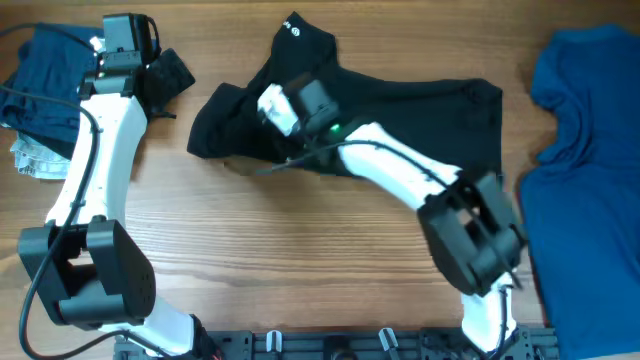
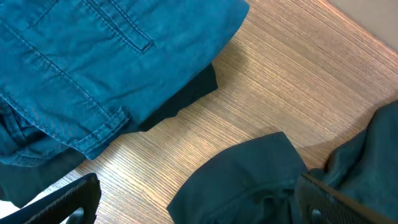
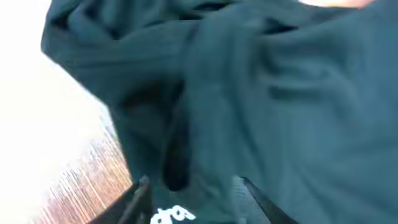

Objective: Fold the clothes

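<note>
Lying mid-table: the black shirt (image 1: 400,110), crumpled and unevenly spread on the wooden table (image 1: 300,260), with a white logo mark (image 1: 293,28) at its far edge
Right gripper (image 3: 194,196): low over the left part of the black shirt, with its arm reaching across the garment from the near right side
Right jaws: parted, with black fabric filling the gap between them; the wrist view is blurred, so no pinch on the cloth can be made out
Left gripper (image 2: 199,202): at the far left of the table, between the navy pile (image 1: 45,70) and the black shirt's left end (image 1: 170,75)
Left jaws: spread wide with nothing clamped; the black shirt's left end lies bunched on the wood under and beside the right-hand finger
Navy pile: blue, denim-like fabric with stitched seams at the far left corner, a black layer showing beneath its edge and a pale scrap at its near side
Royal-blue shirt (image 1: 590,170): laid along the right edge of the table, well apart from both grippers, close to the black shirt's right end
</note>
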